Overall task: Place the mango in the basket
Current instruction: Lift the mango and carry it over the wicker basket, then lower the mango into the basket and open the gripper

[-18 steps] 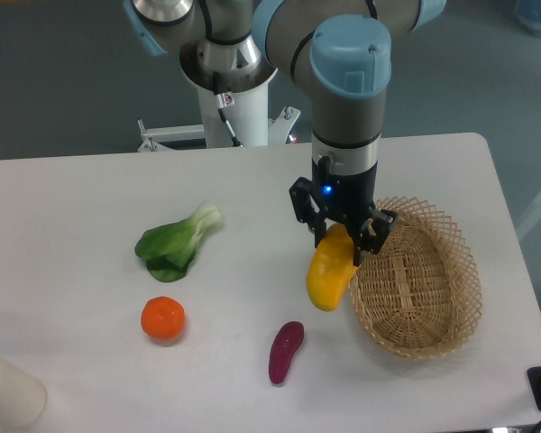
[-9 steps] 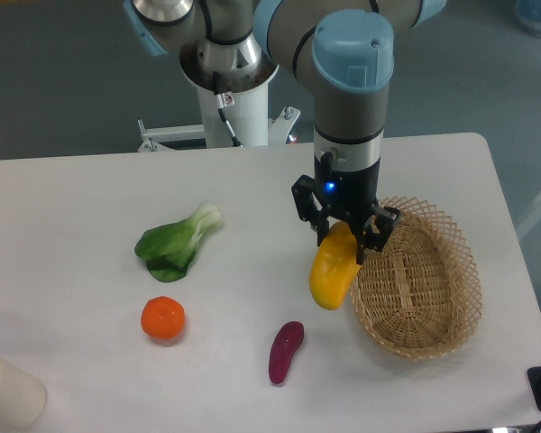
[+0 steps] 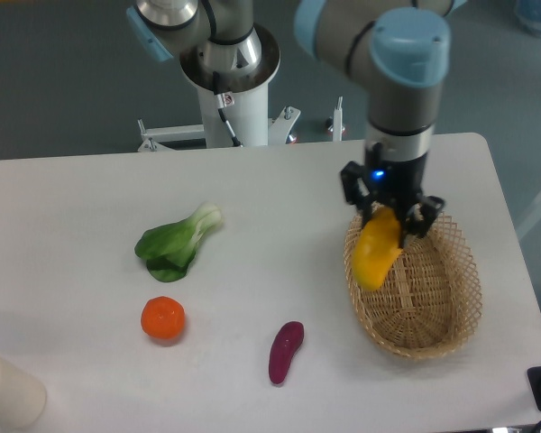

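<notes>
Carry step, near its end. Gripper point(image 3: 389, 216) pinches the mango point(image 3: 377, 252) by its upper end; the fruit hangs tilted over the left part of the basket point(image 3: 446, 311), clear of the desk point(image 3: 90, 216). Next move, by my reading: shift slightly toward the basket's middle, lower, then release.

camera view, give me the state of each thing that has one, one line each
claw: shut on the mango, above the basket
mango: held off the table, hanging tilted over the basket's left part
basket: upright on the table, nothing resting in it
bok choy: lying on the table
orange: resting on the table
eggplant: lying on the table
</notes>
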